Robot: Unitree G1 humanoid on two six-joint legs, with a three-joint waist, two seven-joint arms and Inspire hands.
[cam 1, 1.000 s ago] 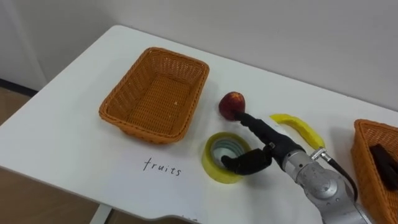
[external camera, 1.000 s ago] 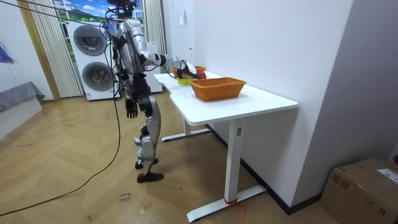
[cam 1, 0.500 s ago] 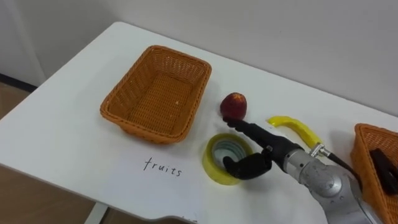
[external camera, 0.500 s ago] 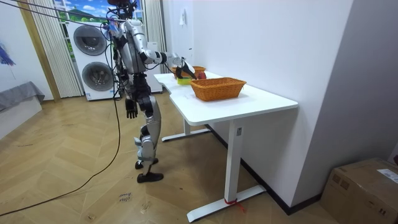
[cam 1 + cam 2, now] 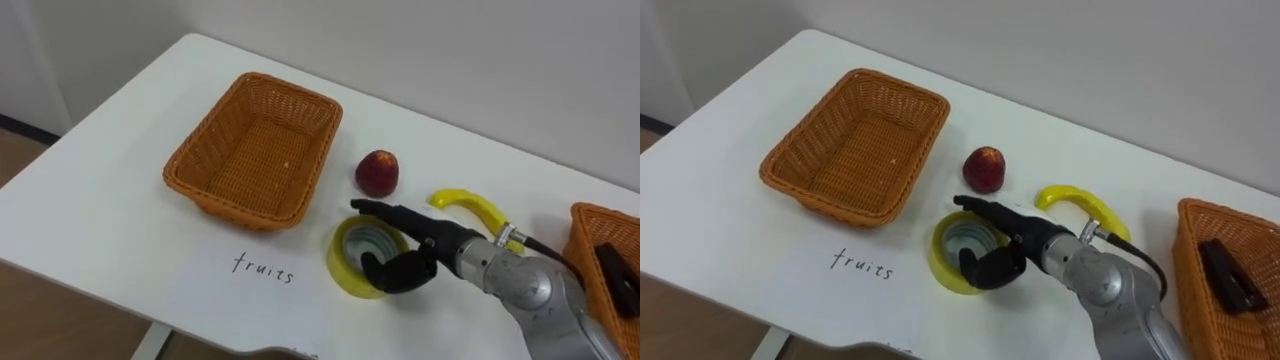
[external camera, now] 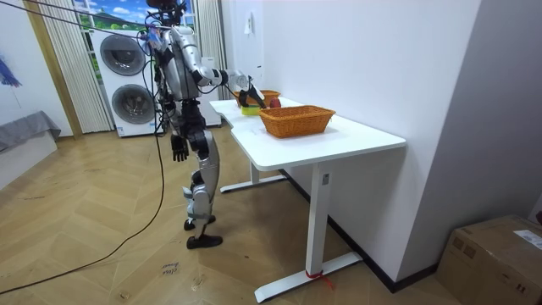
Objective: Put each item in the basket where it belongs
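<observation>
An empty wicker fruit basket stands at the table's left. To its right lie a red apple and a yellow banana. A yellow tape roll lies flat in front of the apple. My right hand hovers over the roll. Its straight fingers point left across the roll's far rim, short of the apple, and its thumb curls at the near rim. My left hand hangs relaxed at my side in the room view.
A second wicker basket at the far right holds a black office item. The word "fruits" is written on white paper on the table before the left basket. I stand at the table's long side; washing machines are behind me.
My right hand has drawn back from the apple, which its fingertips touched a second ago, and is still over the tape roll. The apple, banana and roll have stayed in place.
</observation>
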